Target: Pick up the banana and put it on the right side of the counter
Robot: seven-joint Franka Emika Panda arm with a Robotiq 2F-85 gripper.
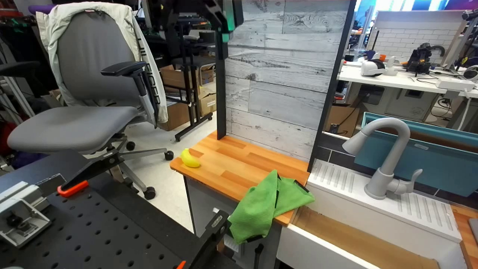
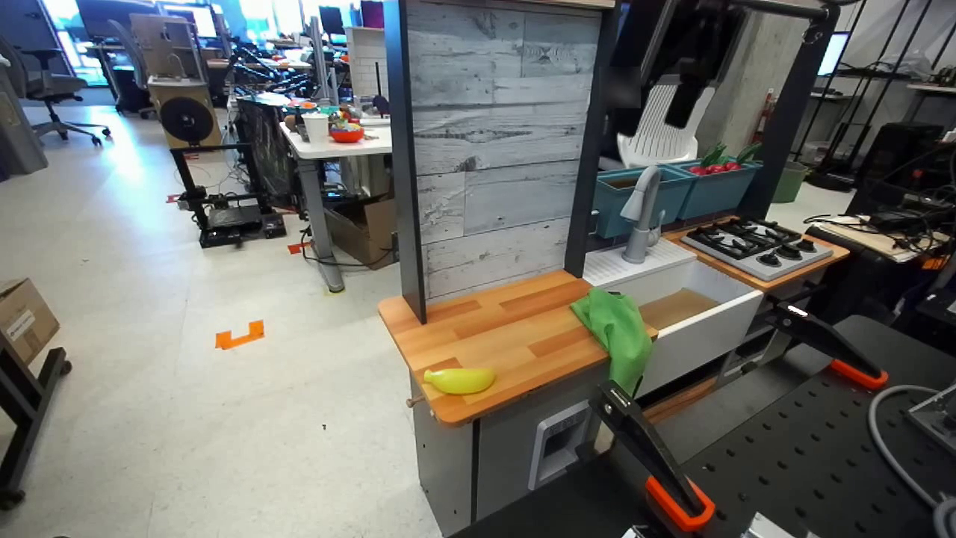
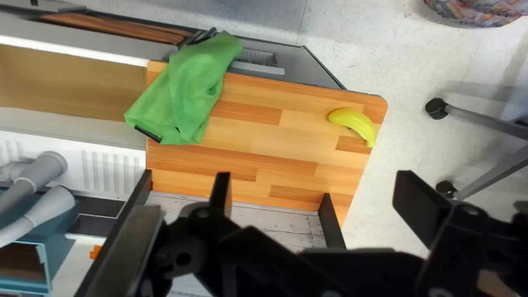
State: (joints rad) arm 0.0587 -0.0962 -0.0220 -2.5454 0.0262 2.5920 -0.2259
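Gripper [image 3: 313, 189] is holding nothing, fingers [image 3: 416, 206] spread wide; it hangs well above the counter [image 3: 264, 140]. Banana [image 3: 354, 122] lies on the wood at the free end, near the front corner, away from the wall panel [image 1: 283, 82]. Wrist view puts it ahead of the fingertips, a bit toward the finger at frame right, so I'd shift that way first, then descend. Long axis sits slanted to the line between the fingers, closer to along than across; jaws probably want a wrist turn to close over the narrow width. Edges are the catch: one tip is just beside the end edge, front edge near too, so a sideways nudge could send it to the floor [image 3: 404, 78]. Panel posts [image 1: 221, 93] stand at the back, apart from the banana; a straight-down approach should fit. Place: taking right as both exterior views show it, that's the sink [image 1: 317, 250] end. Green cloth [image 3: 192, 88] lies across that end and hangs over the front edge. Wood shows between cloth and panel and mid-counter; I'd aim there, off the cloth. Pick not yet made.
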